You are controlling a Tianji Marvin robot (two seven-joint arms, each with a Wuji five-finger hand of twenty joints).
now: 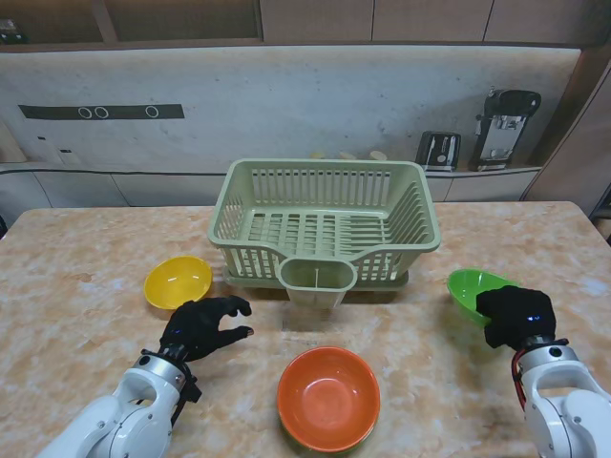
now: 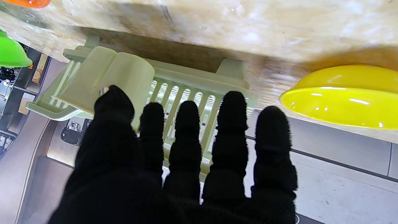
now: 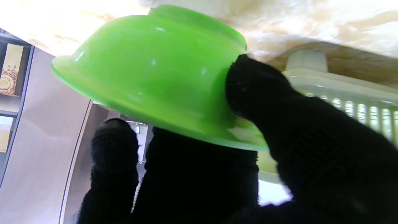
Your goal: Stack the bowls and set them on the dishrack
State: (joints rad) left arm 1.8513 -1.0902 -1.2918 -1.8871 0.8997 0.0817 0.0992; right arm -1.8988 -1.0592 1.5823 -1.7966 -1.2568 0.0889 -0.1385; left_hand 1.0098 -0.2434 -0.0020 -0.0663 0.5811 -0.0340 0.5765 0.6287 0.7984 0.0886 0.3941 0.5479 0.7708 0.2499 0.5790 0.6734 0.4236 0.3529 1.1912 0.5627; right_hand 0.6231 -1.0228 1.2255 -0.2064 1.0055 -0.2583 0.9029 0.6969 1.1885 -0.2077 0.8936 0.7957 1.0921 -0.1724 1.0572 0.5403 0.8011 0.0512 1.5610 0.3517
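Two bowls are on the marble table in front of the pale green dishrack [image 1: 325,224]. The yellow bowl [image 1: 178,282] sits on the left, and my left hand [image 1: 205,324] hovers open just nearer to me than it, fingers spread and empty. In the left wrist view the yellow bowl [image 2: 342,95] lies apart from my fingertips [image 2: 231,105]. The orange bowl [image 1: 327,397] rests in the middle, near me. On the right, my right hand [image 1: 516,317] is shut on the green bowl [image 1: 475,291], which is tilted. Its thumb [image 3: 258,84] presses the outer wall of the green bowl [image 3: 155,71], with the other fingers inside the rim.
The dishrack [image 2: 174,90] has a cutlery cup [image 1: 317,281] hanging on its front wall, facing me. Behind the table runs a counter with a toaster [image 1: 438,150] and a coffee machine [image 1: 506,129]. The table edge runs along both sides.
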